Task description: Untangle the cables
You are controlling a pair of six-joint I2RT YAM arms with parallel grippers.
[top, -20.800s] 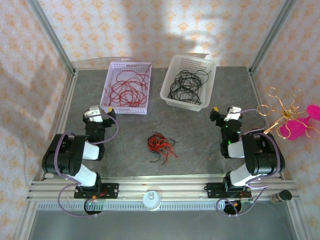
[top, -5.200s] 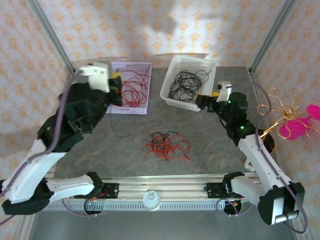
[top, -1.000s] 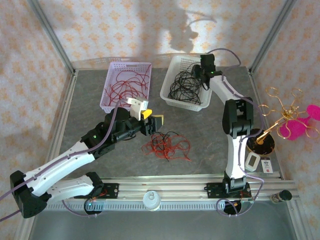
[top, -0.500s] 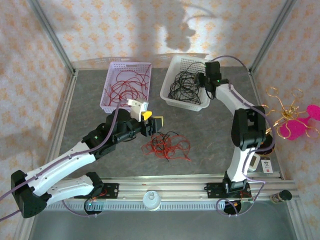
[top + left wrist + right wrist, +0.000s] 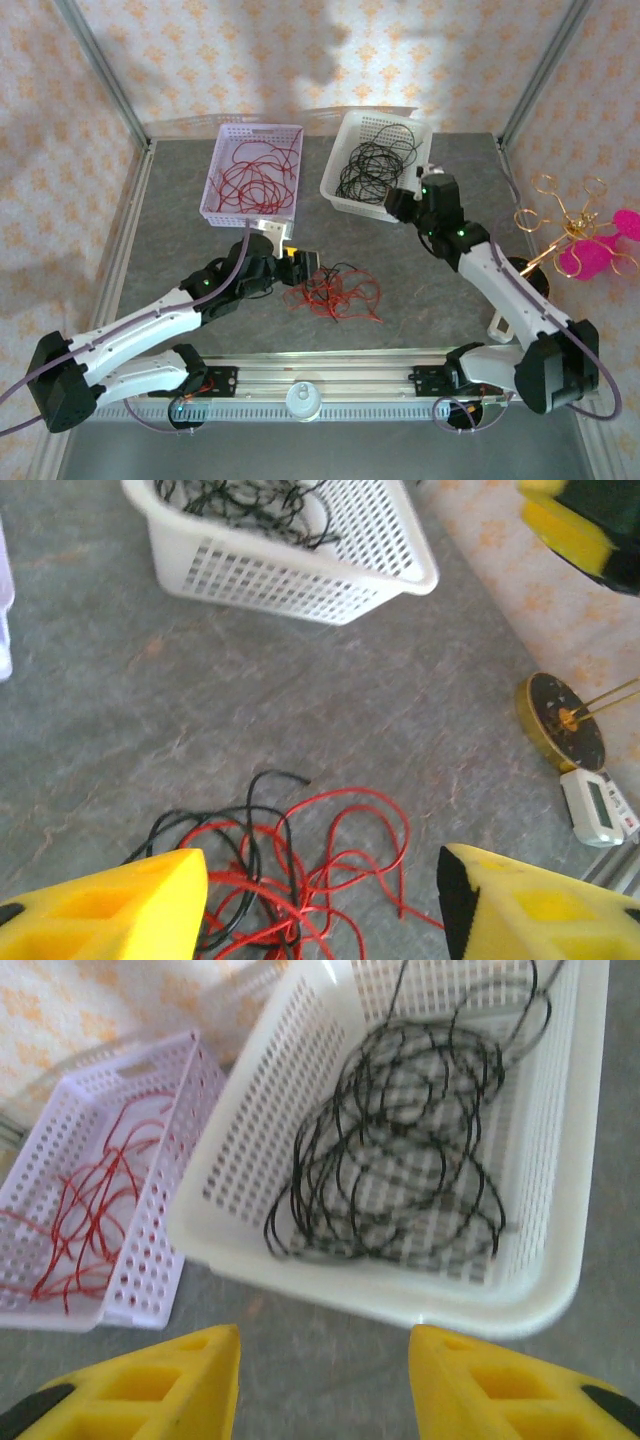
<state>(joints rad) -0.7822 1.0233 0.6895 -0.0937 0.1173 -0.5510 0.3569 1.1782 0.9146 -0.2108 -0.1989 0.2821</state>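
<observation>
Left gripper (image 5: 320,885) hangs open, jaws wide, over the cables (image 5: 335,292). They lie as a red-and-black tangle at mid-table, long axis left to right. Right gripper (image 5: 325,1360) is open and empty before the white basket (image 5: 350,1285). The white device's (image 5: 597,808) print is too small to read.

Left basket (image 5: 213,180), right basket (image 5: 365,205) (the 2 at rear), tangled cables (image 5: 340,293) on table (image 5: 170,230) before them

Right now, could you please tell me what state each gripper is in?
Left gripper: jaws open, holding nothing, over the tangled wires.
Right gripper: jaws open, empty, facing the white basket.
</observation>
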